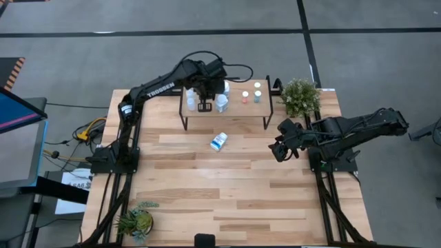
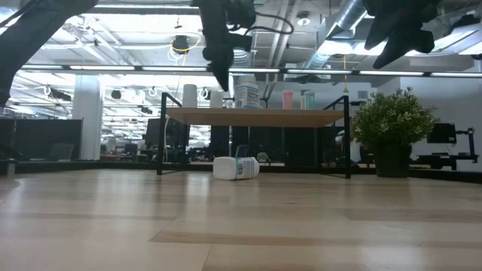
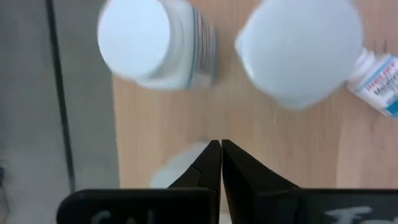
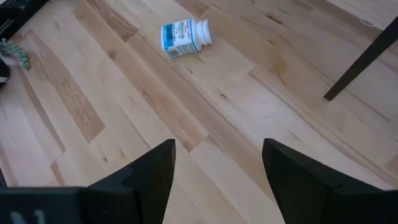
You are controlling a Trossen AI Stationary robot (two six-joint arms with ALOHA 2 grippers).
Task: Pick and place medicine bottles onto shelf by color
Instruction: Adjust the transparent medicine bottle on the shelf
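Observation:
The shelf (image 1: 234,111) stands on thin black legs at the table's far side. Upright on it are white bottles (image 1: 191,96) (image 1: 222,102) and three tiny ones (image 1: 244,96) (image 1: 257,95) toward its right end. My left gripper (image 1: 204,105) is shut and hangs above the shelf's left part between two white caps (image 3: 143,37) (image 3: 298,50). A third white cap (image 3: 180,165) shows partly behind its fingers. One white bottle with a blue label (image 1: 218,142) lies on its side on the table in front of the shelf. My right gripper (image 4: 217,168) waits open to that bottle's right, above the table.
A potted green plant (image 1: 300,96) stands at the shelf's right end, and a smaller one (image 1: 136,220) sits at the table's near left corner. Bare wooden planks (image 1: 234,200) stretch from the lying bottle to the near edge.

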